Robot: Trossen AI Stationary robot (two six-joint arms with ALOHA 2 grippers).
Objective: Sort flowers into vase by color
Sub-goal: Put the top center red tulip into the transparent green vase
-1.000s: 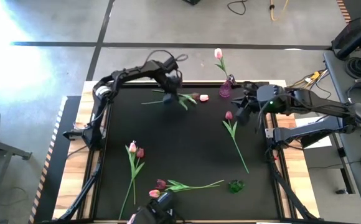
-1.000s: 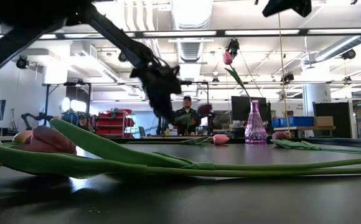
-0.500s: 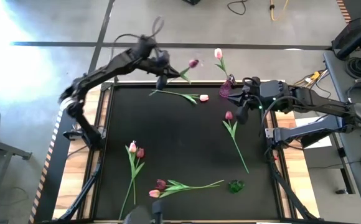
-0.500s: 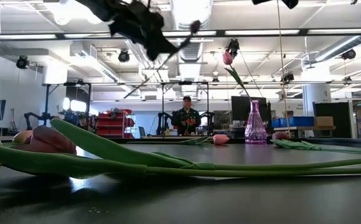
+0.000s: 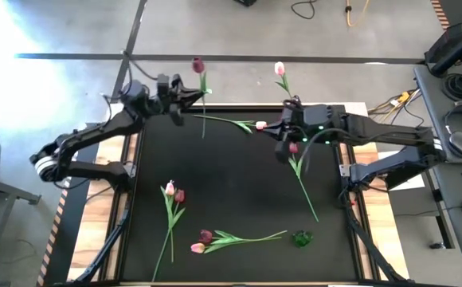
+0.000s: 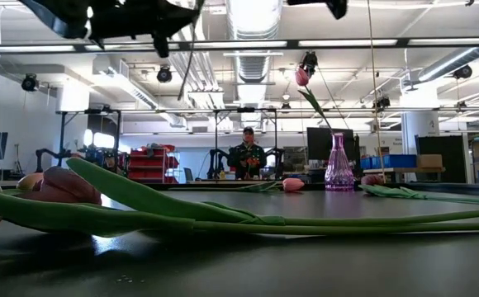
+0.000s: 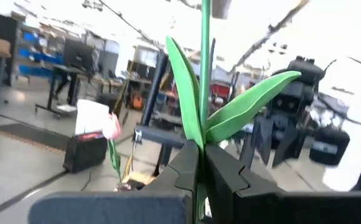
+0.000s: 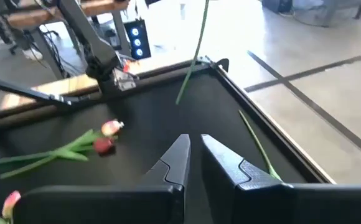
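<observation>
- High view: the left gripper [image 5: 185, 97] is pinched on the thin green stem of a dark maroon artificial tulip [image 5: 198, 64], held above the table's far left corner. The stem's long axis runs nearly straight across the pincer — head beyond it toward the far side, cut end back over the black table mat [image 5: 231, 191].
- From that pincer, the small purple glass vase [image 5: 288, 114] lies off toward the right arm, along the far edge, with one pale pink tulip [image 5: 279, 69] already standing in it. The clear green vase [image 5: 300, 237] sits much farther off, at the near edge.
- The right gripper [image 5: 281, 149] hovers just beside the purple vase, jaws pressed nearly together and empty, it seems; a maroon tulip on the mat [image 5: 293, 148] lies right next to it.
- Low view: the left arm is only a dark shape overhead, so the grip is hard to read here.
- Left wrist view: the fingers [image 7: 187, 168] close on the stem just below two green leaves [image 7: 230, 112], the stem rising upright.
- Right wrist view: narrow-set jaws — nothing between them.
</observation>
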